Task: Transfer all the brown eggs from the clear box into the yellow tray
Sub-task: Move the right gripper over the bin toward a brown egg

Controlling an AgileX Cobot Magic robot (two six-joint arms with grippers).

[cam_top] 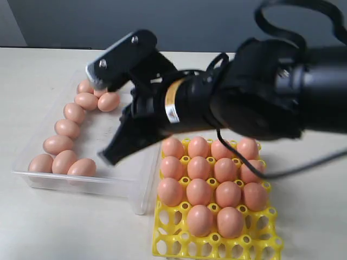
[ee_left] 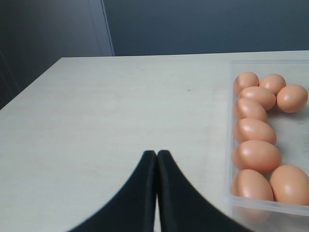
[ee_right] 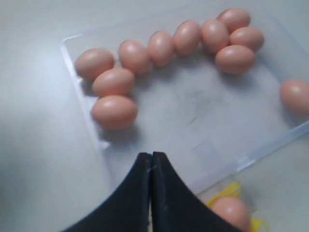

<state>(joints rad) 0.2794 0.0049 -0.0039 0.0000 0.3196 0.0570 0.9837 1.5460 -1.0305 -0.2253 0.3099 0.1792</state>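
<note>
Ext: between picks, R gripper [cam_top: 113, 156] empty, jaws shut, slanting down over clear box [cam_top: 81, 186] beside part-filled yellow tray [cam_top: 162, 245], next up opening & lowering round one of brown eggs [cam_top: 67, 128] lining box edge; L wrist: L gripper [ee_left: 157, 155] shut, idle over table [ee_left: 120, 106] by box; R wrist: tips pressed together above box's bare floor.

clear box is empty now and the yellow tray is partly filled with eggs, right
Not quite. The clear box is not empty: the right wrist view shows a line of brown eggs lying along its wall. The yellow tray is partly filled, as you say.
</note>
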